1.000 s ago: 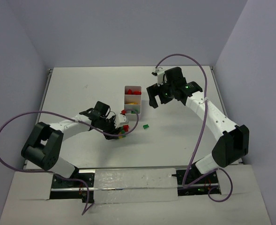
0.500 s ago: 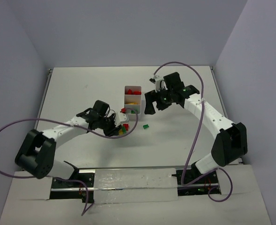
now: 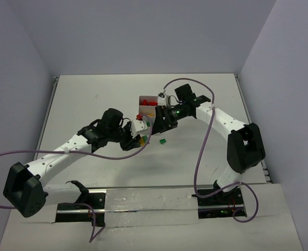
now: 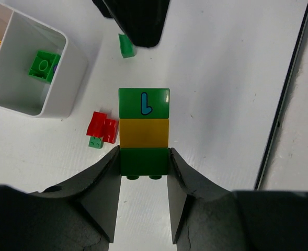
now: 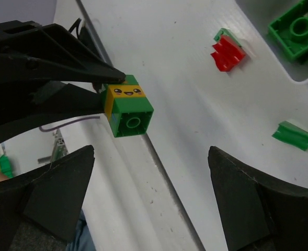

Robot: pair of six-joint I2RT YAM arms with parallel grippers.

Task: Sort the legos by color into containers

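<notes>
Your left gripper (image 4: pixel 143 163) pinches the bottom green brick of a green-yellow-green stack (image 4: pixel 143 123), and your right gripper (image 5: pixel 151 153) faces that stack with its jaws spread wide and nothing in them. Beside the stack a red-and-green piece (image 4: pixel 102 128) lies on the table (image 4: pixel 221 78). A loose green brick (image 4: pixel 126 46) lies farther off, and the white tray (image 4: pixel 72 78) has a green brick (image 4: pixel 44 65) in its near compartment.

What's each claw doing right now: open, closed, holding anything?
Left claw: closed on a green-yellow-green lego stack.
Right claw: open, holding nothing.
</notes>
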